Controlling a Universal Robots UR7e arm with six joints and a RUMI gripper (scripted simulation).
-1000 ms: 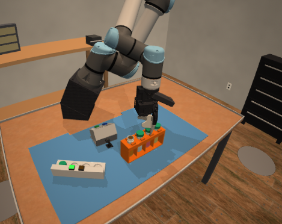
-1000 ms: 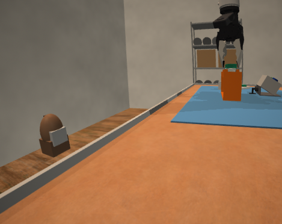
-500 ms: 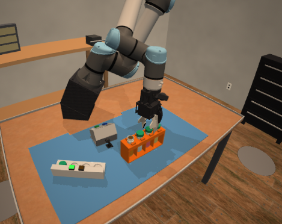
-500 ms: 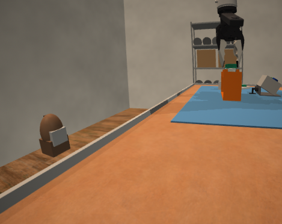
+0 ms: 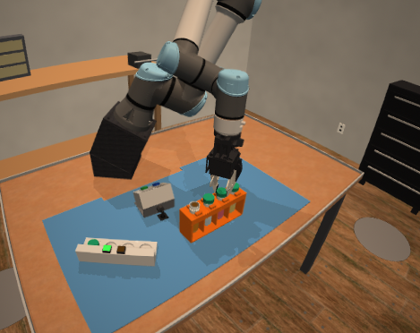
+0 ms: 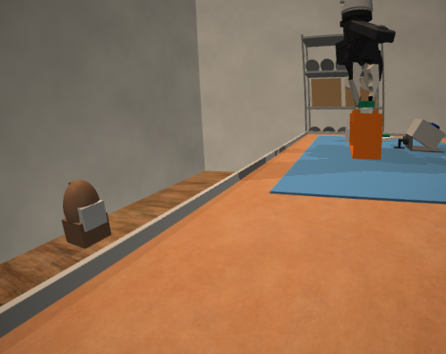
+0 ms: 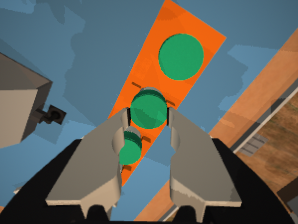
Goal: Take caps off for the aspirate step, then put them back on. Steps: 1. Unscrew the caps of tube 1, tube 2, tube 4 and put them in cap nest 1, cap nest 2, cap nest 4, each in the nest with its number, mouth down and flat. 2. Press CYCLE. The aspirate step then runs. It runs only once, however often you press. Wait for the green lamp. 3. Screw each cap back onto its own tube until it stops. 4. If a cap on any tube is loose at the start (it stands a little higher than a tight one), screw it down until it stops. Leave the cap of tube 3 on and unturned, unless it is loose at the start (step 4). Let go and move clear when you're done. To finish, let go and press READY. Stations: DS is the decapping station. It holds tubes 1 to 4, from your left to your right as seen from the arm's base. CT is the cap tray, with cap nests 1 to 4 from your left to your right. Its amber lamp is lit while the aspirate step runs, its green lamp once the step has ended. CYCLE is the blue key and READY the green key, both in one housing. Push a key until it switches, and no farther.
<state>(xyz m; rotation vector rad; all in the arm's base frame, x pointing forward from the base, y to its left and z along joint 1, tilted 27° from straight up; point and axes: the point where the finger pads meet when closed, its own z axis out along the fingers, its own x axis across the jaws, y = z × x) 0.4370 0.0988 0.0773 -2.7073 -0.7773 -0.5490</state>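
Cap 2 sits on its tube at centre in the wrist view, the pincer closed on it from left and right, while the rack's long axis slants between them from lower left to upper right. Cap 1 lies just above and cap 3 just below, close beside the left finger, so the coming turn probably needs care there.
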